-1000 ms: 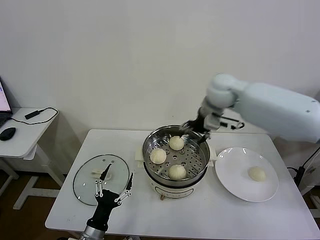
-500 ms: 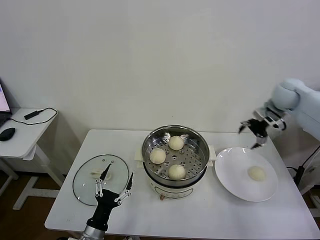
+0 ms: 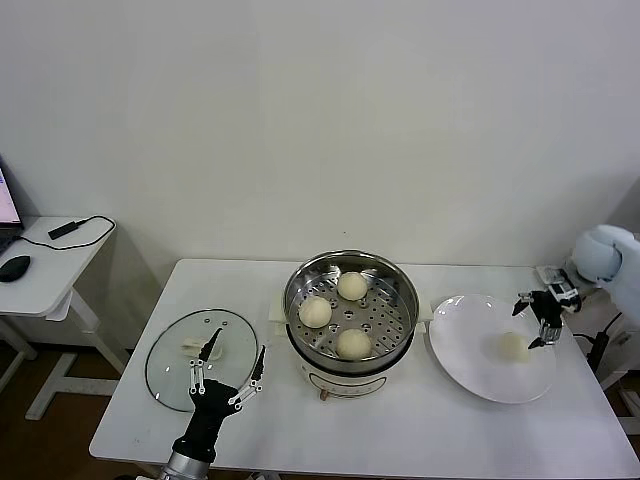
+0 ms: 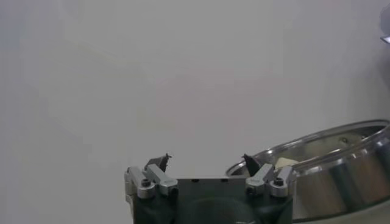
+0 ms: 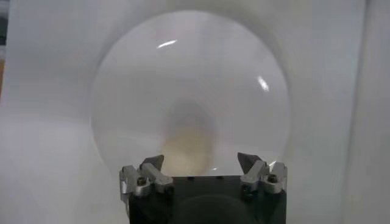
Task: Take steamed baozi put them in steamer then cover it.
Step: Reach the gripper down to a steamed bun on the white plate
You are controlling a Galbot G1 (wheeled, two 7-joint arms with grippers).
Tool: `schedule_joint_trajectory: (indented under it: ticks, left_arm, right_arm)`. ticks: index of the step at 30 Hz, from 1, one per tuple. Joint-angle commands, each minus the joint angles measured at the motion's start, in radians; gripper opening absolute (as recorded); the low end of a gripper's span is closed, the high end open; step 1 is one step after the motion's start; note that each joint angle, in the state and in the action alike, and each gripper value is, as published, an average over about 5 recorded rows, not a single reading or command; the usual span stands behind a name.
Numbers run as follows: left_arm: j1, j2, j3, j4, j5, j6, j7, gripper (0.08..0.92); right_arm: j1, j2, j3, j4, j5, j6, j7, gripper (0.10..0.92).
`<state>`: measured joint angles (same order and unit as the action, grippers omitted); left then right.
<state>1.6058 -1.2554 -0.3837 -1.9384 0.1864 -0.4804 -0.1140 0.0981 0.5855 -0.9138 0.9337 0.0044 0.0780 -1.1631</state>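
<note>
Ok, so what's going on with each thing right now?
Steamer: uncovered, three buns inside.
Lid: lying flat on the table.
Plate: holds one bun.
Right end effector: open, above that bun.
Left end effector: open, empty, by the lid.

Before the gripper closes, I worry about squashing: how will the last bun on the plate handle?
The bun looks soft and domed, so it probably dents under a firm squeeze. Being round on the smooth plate, it may roll if nudged. It is likely light for its size.
</note>
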Motion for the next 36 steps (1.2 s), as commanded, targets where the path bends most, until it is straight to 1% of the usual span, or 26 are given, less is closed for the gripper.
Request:
schedule_joint_trajectory:
  ticks: [1, 17, 20, 23, 29, 33, 36]
  left_arm:
    - [0.002, 0.0, -0.001, 0.003, 0.001, -0.001, 0.0, 0.823]
    - [0.0, 0.002, 0.001, 0.012, 0.007, -0.003, 0.0, 0.823]
    - [0.0, 0.001, 0.002, 0.013, 0.008, -0.004, 0.0, 0.823]
    - [0.0, 0.0, 0.003, 0.013, 0.008, -0.004, -0.001, 0.823]
    - [-0.002, 0.0, 0.009, 0.01, 0.008, -0.003, -0.001, 0.823]
    - [-0.003, 0.001, 0.011, 0.012, 0.008, -0.004, -0.002, 0.823]
    - [-0.004, 0.004, 0.01, 0.013, 0.008, -0.005, -0.003, 0.823]
  right_arm:
    - [-0.122, 0.004, 0.083, -0.051, -0.016, -0.03, 0.055, 0.823]
    - [-0.121, 0.056, 0.105, -0.124, -0.004, -0.017, 0.083, 0.822]
    - [-0.125, 0.061, 0.108, -0.126, -0.002, -0.018, 0.085, 0.811]
    - [-0.128, 0.06, 0.11, -0.122, 0.002, -0.019, 0.086, 0.772]
    - [-0.115, 0.046, 0.102, -0.096, 0.017, -0.023, 0.082, 0.666]
    - [-0.053, 0.025, 0.07, -0.047, 0.037, -0.037, 0.046, 0.634]
    - [0.063, 0.008, 0.009, 0.013, 0.059, -0.052, -0.032, 0.623]
